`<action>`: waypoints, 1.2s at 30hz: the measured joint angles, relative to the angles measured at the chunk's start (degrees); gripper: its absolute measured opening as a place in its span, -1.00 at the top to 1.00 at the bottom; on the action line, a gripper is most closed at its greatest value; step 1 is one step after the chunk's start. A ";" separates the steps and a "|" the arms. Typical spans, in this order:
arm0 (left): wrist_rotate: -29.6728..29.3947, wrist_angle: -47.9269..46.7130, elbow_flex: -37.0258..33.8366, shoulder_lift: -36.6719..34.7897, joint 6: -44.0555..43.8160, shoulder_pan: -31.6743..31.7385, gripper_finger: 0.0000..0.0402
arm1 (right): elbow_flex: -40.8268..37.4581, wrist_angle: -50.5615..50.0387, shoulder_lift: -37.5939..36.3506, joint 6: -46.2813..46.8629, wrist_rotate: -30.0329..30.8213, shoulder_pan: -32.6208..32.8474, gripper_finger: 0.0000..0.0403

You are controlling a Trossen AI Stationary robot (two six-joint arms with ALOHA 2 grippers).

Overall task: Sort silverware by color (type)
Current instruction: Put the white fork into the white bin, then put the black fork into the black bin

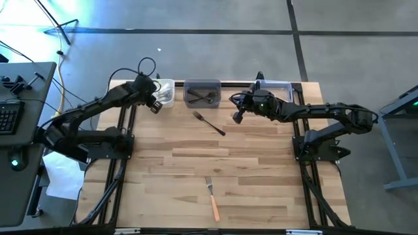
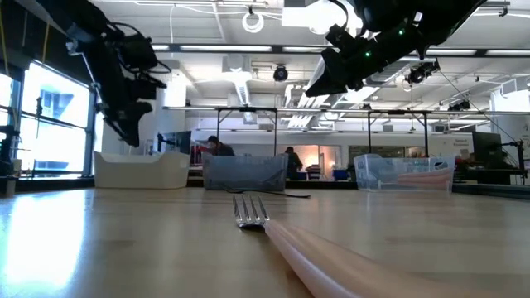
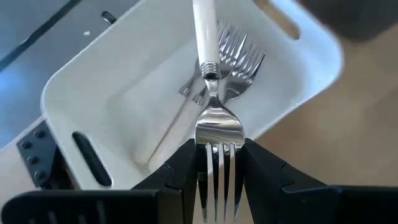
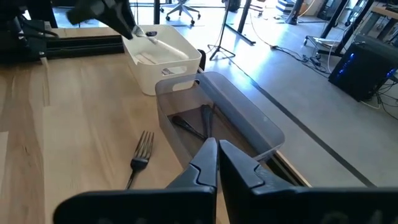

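Note:
My left gripper [image 3: 219, 180] hangs over the white bin [image 3: 112, 81] at the table's far left, shut on a white-handled fork [image 3: 205, 37]. More white-handled forks [image 3: 239, 53] lie in that bin. A grey bin [image 1: 202, 85] beside it holds dark forks [image 1: 204, 98]. One dark fork [image 1: 209, 122] lies flat on the table in front of the grey bin. An orange-handled fork [image 1: 212, 199] lies near the front edge. My right gripper [image 4: 217, 155] is shut on nothing, in the air by the grey bin's right end. My left gripper pinches the fork's metal head [image 3: 217, 134], at the root of the tines, between its two fingers. The fingers slant downward and lie along the fork. Its white handle sticks out past the fingertips over the bin, and the fork is lifted clear.
A clear bin [image 1: 282, 85] stands at the far right, partly under my right arm. The three bins line the table's far edge. The bare wooden tabletop [image 1: 261, 176] stretches between them and the orange-handled fork.

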 joint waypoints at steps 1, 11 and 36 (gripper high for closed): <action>0.83 0.79 0.00 1.27 1.66 0.94 0.56 | 0.00 0.00 -0.01 -0.17 -0.01 0.02 1.00; 9.88 7.92 0.00 11.34 8.93 7.12 0.48 | 0.00 -0.04 0.00 0.00 0.02 0.35 1.00; 3.63 19.63 -6.87 -5.77 -1.39 0.90 0.38 | 0.09 0.24 1.72 7.52 -7.38 1.26 1.00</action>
